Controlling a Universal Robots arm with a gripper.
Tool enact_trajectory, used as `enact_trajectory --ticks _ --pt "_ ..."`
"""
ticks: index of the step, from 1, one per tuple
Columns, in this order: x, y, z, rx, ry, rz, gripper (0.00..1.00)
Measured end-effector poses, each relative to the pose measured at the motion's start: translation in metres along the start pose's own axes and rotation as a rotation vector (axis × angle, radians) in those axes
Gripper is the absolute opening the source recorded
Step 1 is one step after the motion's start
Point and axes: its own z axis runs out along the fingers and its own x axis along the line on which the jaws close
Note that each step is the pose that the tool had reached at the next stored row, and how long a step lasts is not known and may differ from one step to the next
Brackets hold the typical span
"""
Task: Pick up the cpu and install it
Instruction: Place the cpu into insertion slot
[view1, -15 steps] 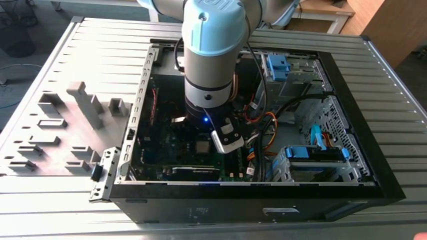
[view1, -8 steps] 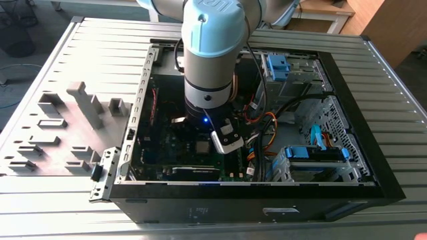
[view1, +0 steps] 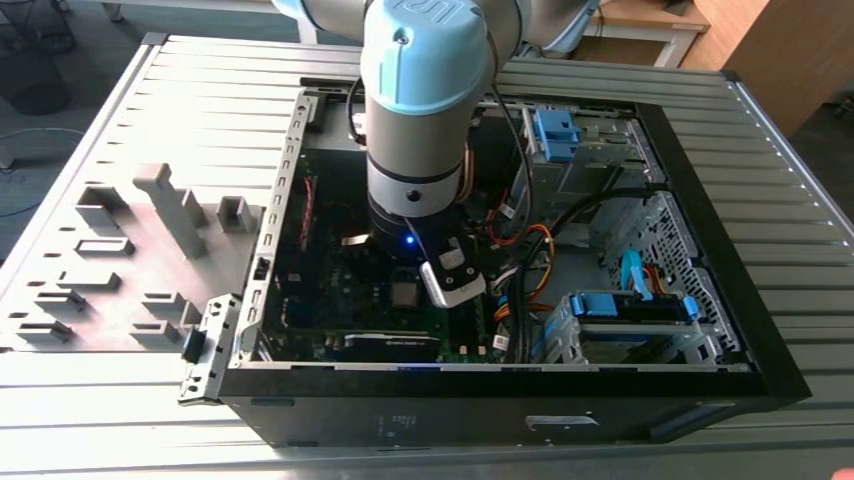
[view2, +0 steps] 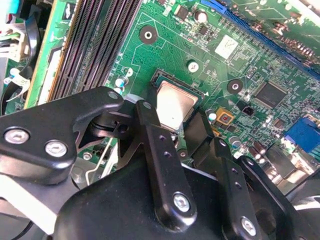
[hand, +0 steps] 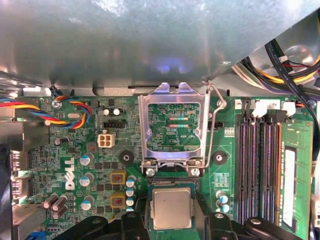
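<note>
— CPU (hand: 171, 207) first: where did it sit?
— Flat in the socket on the green motherboard (hand: 227, 150), silver lid up, its edges square with the socket's black rim.
— And the tool?
— In the first wrist view the gripper (hand: 175, 220) stood right at the CPU. Whether it clamped the chip or stood just clear of it, I couldn't tell.
— What edged the socket?
— The socket frame (hand: 172, 91) stood hinged up at the socket's edge nearest the case wall (hand: 150, 45), leaving the socket uncovered, its wire lever (hand: 218, 130) raised beside it. Memory slots (hand: 260, 165) ran along one side, near but apart. Small capacitors (hand: 131, 181) crowded the opposite side.
— Room overall?
— The PC case (view1: 507, 405) lay on its side on the slatted table (view1: 787, 260). The arm (view1: 420, 120) reached down through the open side. Orange cables (view1: 527, 255) hung close at the exterior view's right of the wrist, while the case's rims stood well apart from it.
</note>
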Motion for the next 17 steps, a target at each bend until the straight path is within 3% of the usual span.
enact_trajectory --ticks 17 --pt "0.0001 0.0 0.0002 -0.0001 -0.0007 -0.029 0.46"
